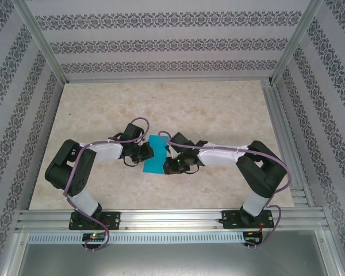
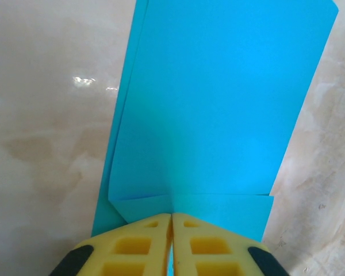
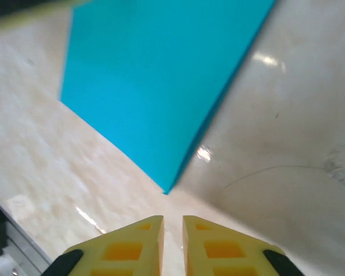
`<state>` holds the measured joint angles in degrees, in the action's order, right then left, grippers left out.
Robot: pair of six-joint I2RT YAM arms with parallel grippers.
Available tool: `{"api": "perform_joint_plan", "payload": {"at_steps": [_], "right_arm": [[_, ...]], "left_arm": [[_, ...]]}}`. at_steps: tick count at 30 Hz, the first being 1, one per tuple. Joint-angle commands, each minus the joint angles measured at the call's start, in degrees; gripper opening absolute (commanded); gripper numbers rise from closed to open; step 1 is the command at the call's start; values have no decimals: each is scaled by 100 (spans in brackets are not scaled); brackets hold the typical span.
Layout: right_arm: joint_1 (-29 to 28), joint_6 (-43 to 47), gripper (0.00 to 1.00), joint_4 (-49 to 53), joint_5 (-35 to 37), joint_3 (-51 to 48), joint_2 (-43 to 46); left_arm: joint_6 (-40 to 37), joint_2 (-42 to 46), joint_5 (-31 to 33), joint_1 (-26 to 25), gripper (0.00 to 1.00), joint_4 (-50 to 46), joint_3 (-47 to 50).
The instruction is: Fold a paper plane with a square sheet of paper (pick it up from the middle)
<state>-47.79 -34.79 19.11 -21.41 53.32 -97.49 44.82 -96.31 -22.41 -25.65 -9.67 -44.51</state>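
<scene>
Blue paper [image 1: 155, 154], folded into layers, is at the middle of the table [image 1: 218, 109], slightly toward the near edge, between both grippers. Left gripper [image 2: 171, 217] is just over the paper, fingers almost together with a blue sliver between them. Right gripper [image 3: 172, 218] has a narrow gap and holds nothing, just short of a paper corner.

The sheet of paper [image 2: 218, 103] runs off the top of the left wrist view; the left fingers [image 2: 139, 244] hide its near edge.
</scene>
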Motion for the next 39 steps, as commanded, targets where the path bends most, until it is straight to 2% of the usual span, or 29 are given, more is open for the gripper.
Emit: {"api": "perform_joint_plan", "payload": {"at_steps": [1, 5, 9, 15, 21, 24, 27, 33, 39], "right_arm": [[235, -249, 19, -604, 487, 57, 259], [343, -472, 19, -1080, 535, 336, -62], [341, -538, 20, -1187, 443, 733, -496], [367, -582, 17, -1190, 378, 888, -733], [366, -565, 17, -1208, 744, 636, -260], [344, -496, 23, -1034, 1042, 635, -40], [269, -401, 27, -981, 1021, 665, 25], [43, -333, 20, -827, 603, 1050, -440], [84, -485, 16, -628, 771, 1128, -880]], "left_arm": [[73, 59, 210, 6, 19, 34, 65], [96, 474, 12, 7, 31, 125, 54], [104, 820, 82, 5, 36, 2, 108], [182, 1053, 279, 1, 32, -174, 283], [167, 1048, 246, 6, 26, -167, 364], [197, 1021, 327, 6, 26, -223, 372], [265, 1049, 548, 7, 25, -361, 399], [474, 1157, 1005, 42, 24, -516, 525], [485, 1213, 741, 50, 25, -301, 577]]}}
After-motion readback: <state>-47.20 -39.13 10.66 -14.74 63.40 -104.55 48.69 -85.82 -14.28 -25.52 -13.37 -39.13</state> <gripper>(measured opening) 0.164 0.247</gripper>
